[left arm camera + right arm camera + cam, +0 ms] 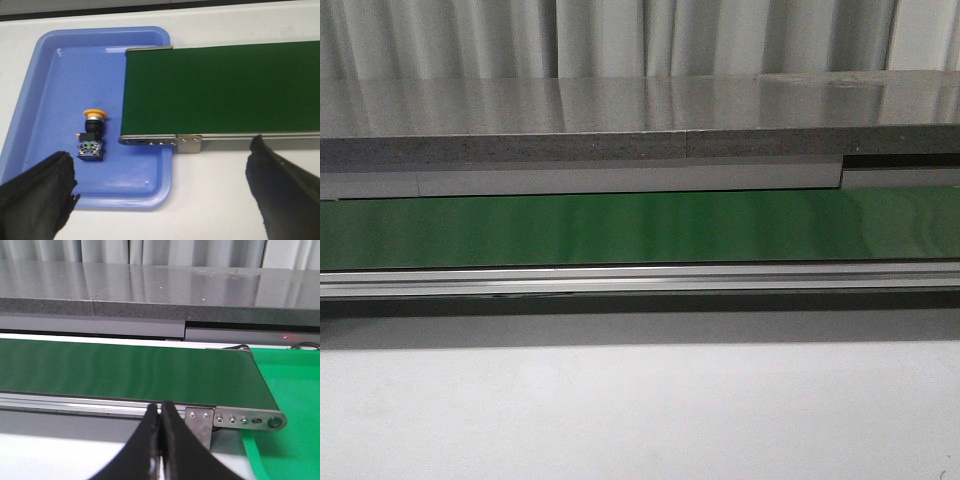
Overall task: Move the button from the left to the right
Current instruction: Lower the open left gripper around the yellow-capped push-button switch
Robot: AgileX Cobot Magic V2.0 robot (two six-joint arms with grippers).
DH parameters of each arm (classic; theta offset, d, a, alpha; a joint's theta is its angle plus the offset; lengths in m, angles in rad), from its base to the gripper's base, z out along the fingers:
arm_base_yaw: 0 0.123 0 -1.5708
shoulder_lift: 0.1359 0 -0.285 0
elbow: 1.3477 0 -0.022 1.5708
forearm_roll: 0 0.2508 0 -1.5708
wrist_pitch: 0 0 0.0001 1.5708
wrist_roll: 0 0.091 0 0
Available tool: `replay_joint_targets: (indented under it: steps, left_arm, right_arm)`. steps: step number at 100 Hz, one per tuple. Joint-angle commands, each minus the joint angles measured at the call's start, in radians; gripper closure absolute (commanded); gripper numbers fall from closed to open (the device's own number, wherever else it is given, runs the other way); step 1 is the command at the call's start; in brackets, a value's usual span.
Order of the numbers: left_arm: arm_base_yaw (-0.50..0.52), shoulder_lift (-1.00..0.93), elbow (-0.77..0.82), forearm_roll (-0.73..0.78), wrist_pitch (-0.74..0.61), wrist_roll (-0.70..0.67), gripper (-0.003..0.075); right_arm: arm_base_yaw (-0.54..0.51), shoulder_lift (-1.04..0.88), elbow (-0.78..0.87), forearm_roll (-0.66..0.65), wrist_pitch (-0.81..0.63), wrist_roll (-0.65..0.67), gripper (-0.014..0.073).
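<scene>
The button (92, 135), with a yellow-orange cap and a black body, lies on its side in a blue tray (50, 90), beside the end of the green belt (220, 90). My left gripper (162, 172) is open and hovers high above the tray's near edge, its left finger (40, 192) well clear of the button. My right gripper (160, 412) is shut and empty, in front of the belt's rail near the belt's right end. No gripper shows in the front view.
The green belt (640, 228) runs across the front view with a metal rail (640, 280) along its near side and a grey shelf (620, 120) behind. A green tray (290, 405) sits under the belt's right end. White table (640, 410) lies in front.
</scene>
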Motion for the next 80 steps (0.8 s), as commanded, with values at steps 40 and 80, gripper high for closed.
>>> replay_joint_targets:
  steps: [40,80]
  left_arm:
    - [0.275,0.386,-0.187,0.006,-0.070,0.028,0.0050]
    - [0.347,0.680,-0.261,0.002,-0.133,0.030,0.0050]
  right_arm:
    - [-0.007,-0.016,-0.018,-0.003,-0.085,0.000,0.0662]
    - [-0.007,-0.016,-0.018,-0.003,-0.085,0.000,0.0662]
